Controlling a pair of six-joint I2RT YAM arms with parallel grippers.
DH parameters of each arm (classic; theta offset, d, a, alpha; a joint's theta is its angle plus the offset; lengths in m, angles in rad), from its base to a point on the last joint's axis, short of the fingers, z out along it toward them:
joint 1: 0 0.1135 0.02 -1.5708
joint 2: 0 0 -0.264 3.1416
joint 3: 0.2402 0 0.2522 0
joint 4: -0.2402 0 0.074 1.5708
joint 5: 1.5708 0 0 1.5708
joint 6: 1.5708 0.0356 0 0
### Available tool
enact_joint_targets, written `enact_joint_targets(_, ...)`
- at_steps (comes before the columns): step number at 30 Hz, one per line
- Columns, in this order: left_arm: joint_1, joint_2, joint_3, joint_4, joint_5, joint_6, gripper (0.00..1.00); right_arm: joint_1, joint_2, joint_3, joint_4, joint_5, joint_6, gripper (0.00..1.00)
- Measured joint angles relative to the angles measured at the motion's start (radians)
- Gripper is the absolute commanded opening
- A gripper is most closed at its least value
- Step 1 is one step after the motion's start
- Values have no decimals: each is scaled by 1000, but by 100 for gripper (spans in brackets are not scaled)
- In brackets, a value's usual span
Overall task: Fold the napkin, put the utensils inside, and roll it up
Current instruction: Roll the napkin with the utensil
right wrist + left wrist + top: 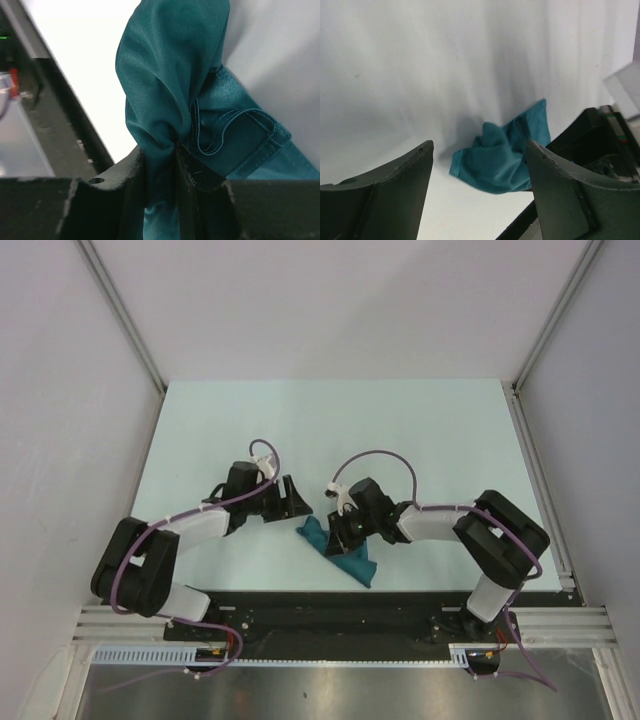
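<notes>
The dark teal napkin (pixel 345 555) is bunched up near the table's front edge, between the two arms. My right gripper (pixel 340 530) is shut on a fold of the napkin (pixel 165 90), which hangs crumpled around its fingers (pixel 195 170). My left gripper (pixel 290 500) is open and empty, just left of the napkin (pixel 500 155), which lies ahead between its fingers (pixel 555 185). No utensils are in view.
The pale table (pixel 330 440) stretches back to white walls. A black rail (pixel 330 605) runs along the near edge right beside the napkin. Metal frame posts (pixel 540 460) stand at the sides.
</notes>
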Motion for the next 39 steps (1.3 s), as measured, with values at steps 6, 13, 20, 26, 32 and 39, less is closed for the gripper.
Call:
enact_joint_targets(6,-2,-16,-31,49,24,-1,77,-60,85,-14,133,-196,94,28)
enact_joint_targets(13,-19,24,-53,69,50,-8,68,-108,154,-18,225,-319,150,29)
enact_joint_targets(20,-91,85,-53,132,68,-37,16,-126,167,-19,243,-351,164,34)
enact_joint_targets(26,-96,101,-51,160,75,-51,0,-148,129,2,132,-347,125,62)
enact_joint_targets(32,-101,129,-14,134,87,-55,0,-154,-43,94,-122,-178,9,72)
enact_joint_targets(39,-106,159,53,59,86,-52,0,85,-234,158,-289,288,-73,72)
